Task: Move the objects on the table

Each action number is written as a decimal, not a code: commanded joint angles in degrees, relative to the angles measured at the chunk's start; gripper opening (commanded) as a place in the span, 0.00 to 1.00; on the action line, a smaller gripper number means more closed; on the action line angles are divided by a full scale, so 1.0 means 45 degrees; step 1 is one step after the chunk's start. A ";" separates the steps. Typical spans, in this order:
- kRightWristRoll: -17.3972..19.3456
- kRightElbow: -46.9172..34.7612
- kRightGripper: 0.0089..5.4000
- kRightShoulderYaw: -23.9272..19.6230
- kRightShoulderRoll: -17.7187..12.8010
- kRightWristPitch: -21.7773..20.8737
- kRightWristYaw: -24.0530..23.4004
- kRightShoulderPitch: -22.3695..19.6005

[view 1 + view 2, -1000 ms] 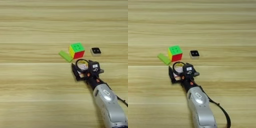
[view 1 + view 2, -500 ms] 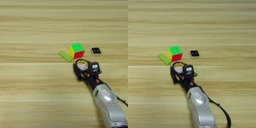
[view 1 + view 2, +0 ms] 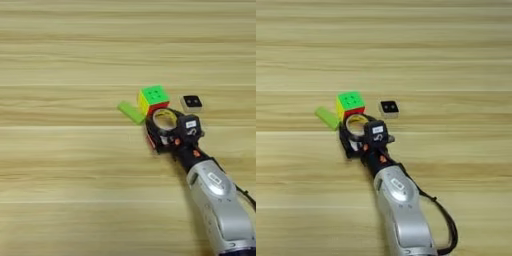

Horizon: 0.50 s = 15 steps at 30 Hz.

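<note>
My right arm comes in from about five o'clock, its silver forearm [image 3: 220, 200] slanting up toward the middle of the table [image 3: 60, 190]. My gripper [image 3: 161, 131] sits just below the small cluster of objects, and the black tape ring [image 3: 164, 120] lies right at its tip, with light wood showing through the ring's hole. The black fingers [image 3: 154, 142] blend with the black ring there, so I cannot tell whether my jaws are spread, pressed together, or pinching the ring.

Taking the ring as the centre of the clock, the puzzle cube [image 3: 153, 99] stands at about eleven o'clock, just beside it, green face up, with a red side facing me and a yellow side facing left. Whether cube and ring touch I cannot make out. The lime green bar [image 3: 131, 112] lies flat at about ten o'clock, slanted, with its right end close against the cube's lower left corner. The tiny black-topped block [image 3: 191, 102] with white dots sits at about two o'clock, apart from the cube and near the back of my gripper. A black cable [image 3: 448, 225] loops out beside my forearm toward four o'clock.
</note>
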 commanded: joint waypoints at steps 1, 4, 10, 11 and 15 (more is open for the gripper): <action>-0.0053 -0.0952 0.75 0.0358 0.0040 -0.0094 0.0088 -0.0614; -0.0075 -0.0839 0.75 0.0793 0.0151 -0.0049 0.0211 -0.0745; -0.0250 -0.0370 0.75 0.1685 0.0477 0.0083 0.0555 -0.1425; -0.0292 -0.0248 0.75 0.1792 0.0521 0.0092 0.0613 -0.1581; -0.0415 0.0721 0.75 0.2115 0.0703 0.0145 0.0824 -0.2456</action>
